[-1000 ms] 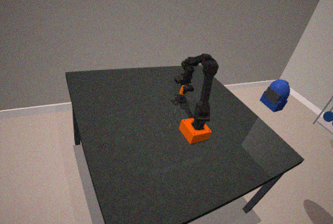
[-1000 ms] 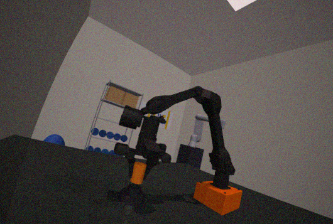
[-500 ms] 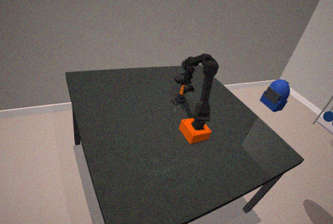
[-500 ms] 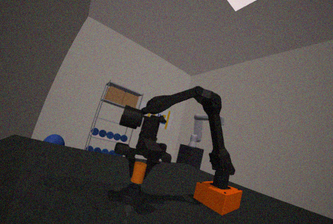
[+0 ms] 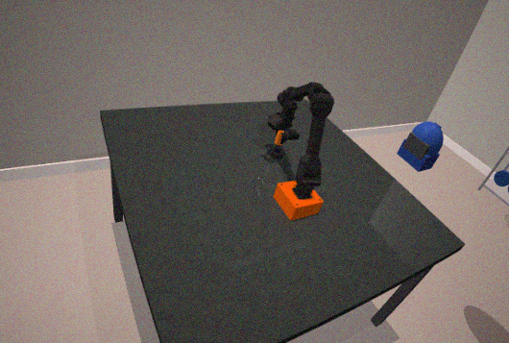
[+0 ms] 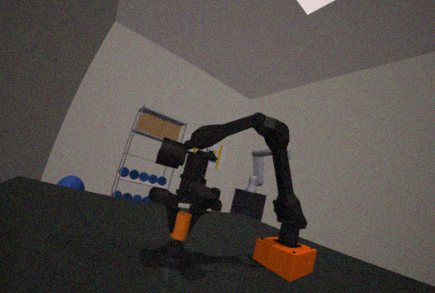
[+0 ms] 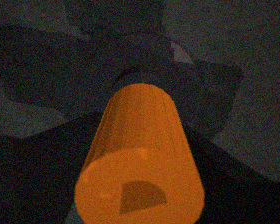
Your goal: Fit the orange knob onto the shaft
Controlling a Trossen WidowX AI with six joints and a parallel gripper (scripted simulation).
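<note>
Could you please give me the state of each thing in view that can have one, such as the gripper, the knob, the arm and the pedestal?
Gripper: closed on the knob, pointing down.
Orange knob: held, slightly tilted in the exterior view; D-shaped hole visible, seating unclear.
Arm: bent, reaching over the table.
Pedestal: too dark to judge.

the knob [image 5: 278, 137] [image 6: 181, 226] [image 7: 143, 125] is orange, with fine darker streaks down its side in the wrist view. the gripper [image 6: 182, 217] is black. the arm [image 5: 315, 134] [image 6: 282, 171] is black, its base [image 5: 294, 210] [image 6: 283, 263] bright orange with small dark dots. the tabletop [image 5: 216, 249] [image 6: 82, 229] is dark greenish grey. the helmet-like thing [image 5: 427, 140] is blue with a dark grey patch.
</note>
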